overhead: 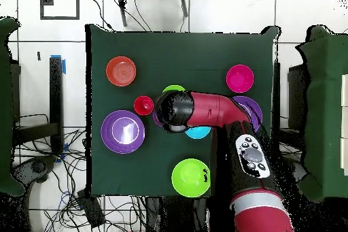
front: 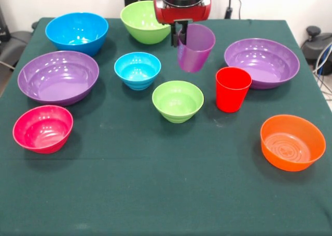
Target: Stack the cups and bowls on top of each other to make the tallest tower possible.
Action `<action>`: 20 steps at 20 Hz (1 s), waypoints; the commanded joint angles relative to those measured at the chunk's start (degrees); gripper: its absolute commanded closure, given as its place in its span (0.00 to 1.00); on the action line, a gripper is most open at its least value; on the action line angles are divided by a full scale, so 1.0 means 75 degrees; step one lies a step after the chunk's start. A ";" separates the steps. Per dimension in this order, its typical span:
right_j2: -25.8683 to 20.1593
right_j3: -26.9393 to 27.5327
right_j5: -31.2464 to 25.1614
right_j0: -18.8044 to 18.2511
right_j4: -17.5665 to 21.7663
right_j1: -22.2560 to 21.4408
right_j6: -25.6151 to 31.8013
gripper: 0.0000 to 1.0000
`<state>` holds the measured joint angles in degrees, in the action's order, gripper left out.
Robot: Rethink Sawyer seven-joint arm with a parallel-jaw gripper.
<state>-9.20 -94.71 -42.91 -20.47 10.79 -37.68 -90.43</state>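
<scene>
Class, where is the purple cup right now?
In the front view the purple cup hangs tilted in the tool, off the table, behind the small green bowl and the red cup.

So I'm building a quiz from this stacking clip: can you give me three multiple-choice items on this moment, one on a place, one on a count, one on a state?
1. Where is the purple cup?
A. Standing in the orange bowl
B. Lifted off the table in the gripper
C. Nested in the red cup

2. How many bowls show in the front view?
A. Six
B. Eight
C. Ten

3. What state is the red cup in?
A. Upright and empty on the table
B. Lying on its side
C. Upside down on a bowl

Answers:
1. B: the gripper pinches its rim, and the cup hangs tilted above the cloth.
2. B: two purple, two blue, two green, one pink, one orange.
3. A: it stands mouth up, alone, between the small green bowl and a purple bowl.
</scene>
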 commanded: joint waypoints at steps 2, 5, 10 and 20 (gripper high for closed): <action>-0.0937 0.1128 -0.0965 -0.0107 0.0230 0.0310 0.0876 1.00; -0.0986 0.1706 -0.1245 0.0025 0.0275 0.0663 0.0817 1.00; -0.0890 0.2874 -0.1709 0.0364 0.0651 0.1197 0.0894 1.00; -0.1115 0.4100 -0.1617 0.0155 0.0992 0.2127 0.1859 1.00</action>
<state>-12.22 -72.11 -51.78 -19.03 11.76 -28.96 -90.43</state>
